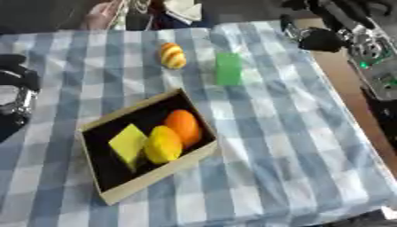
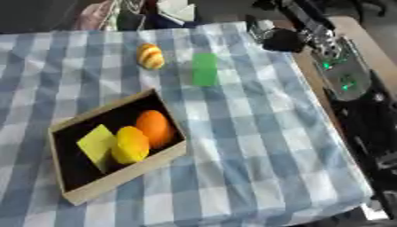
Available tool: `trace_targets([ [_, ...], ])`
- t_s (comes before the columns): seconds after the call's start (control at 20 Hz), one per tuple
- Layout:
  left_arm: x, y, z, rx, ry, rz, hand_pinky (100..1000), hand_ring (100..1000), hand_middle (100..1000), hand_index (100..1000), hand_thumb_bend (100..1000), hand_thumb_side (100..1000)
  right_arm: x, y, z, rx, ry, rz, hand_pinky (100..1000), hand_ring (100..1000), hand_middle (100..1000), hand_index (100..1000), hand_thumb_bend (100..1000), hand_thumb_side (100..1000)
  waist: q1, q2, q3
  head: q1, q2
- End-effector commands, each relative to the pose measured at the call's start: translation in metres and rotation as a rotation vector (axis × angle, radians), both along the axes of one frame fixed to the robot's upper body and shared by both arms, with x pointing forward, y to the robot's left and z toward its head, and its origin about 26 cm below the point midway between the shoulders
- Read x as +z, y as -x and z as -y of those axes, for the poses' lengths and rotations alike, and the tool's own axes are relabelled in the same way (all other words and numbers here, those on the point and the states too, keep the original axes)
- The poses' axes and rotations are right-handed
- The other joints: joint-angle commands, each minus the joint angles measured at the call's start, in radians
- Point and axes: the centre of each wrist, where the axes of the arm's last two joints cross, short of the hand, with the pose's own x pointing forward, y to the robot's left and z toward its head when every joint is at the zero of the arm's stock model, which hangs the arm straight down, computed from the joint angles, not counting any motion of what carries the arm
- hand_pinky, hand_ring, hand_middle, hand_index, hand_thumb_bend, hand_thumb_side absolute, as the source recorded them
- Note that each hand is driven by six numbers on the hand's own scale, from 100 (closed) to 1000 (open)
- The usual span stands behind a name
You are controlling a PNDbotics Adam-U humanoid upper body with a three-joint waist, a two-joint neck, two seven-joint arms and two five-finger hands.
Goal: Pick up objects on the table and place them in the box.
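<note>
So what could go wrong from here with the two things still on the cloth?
The striped egg looks round and may roll when touched. The green block lies flat, so fingers may snag the cloth. The box already holds three items; a drop there could bounce out.

Right arm (image 2: 341, 75): entered from the upper right corner, black with silver joints, green lights lit on the forearm, stretched along the right edge of the views. Right hand (image 2: 278, 39): dark, at the far right; finger pose could not be made out. Left hand (image 1: 15, 88): black and silver at the left edge, left eye view only; it was partly in sight.
</note>
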Motion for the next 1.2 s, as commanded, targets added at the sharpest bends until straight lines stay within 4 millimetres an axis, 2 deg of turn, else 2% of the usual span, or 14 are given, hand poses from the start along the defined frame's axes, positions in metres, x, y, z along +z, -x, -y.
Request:
trace_targets([
  [0.05, 0.001, 0.002, 0.002, 0.001, 0.021, 0.014, 714, 552, 582, 761, 216, 572, 0.009, -0.011, 0.001, 0.012, 0.146, -0.020, 890, 881, 898, 979, 100, 559, -0.010, -0.015, 0.006, -0.002, 0.004],
  [0.4, -0.017, 0.002, 0.008, 0.011, 0.073, -0.037, 714, 551, 580, 762, 212, 600, 0.002, -0.030, -0.011, 0.036, 0.349, -0.074, 902, 909, 919, 989, 100, 633, -0.008, -0.012, 0.028, -0.008, 0.004],
  [0.65, -0.025, 0.001, 0.008, 0.024, 0.087, -0.063, 716, 553, 584, 767, 209, 620, -0.008, -0.037, -0.013, 0.031, 0.403, -0.102, 909, 921, 937, 998, 100, 660, -0.005, -0.013, 0.040, -0.010, 0.004],
  [1.2, -0.034, 0.001, 0.012, -0.002, 0.080, -0.113, 720, 556, 589, 775, 210, 649, -0.016, -0.044, -0.025, 0.048, 0.502, -0.144, 918, 955, 977, 1000, 100, 638, -0.001, -0.015, 0.046, -0.017, 0.004],
])
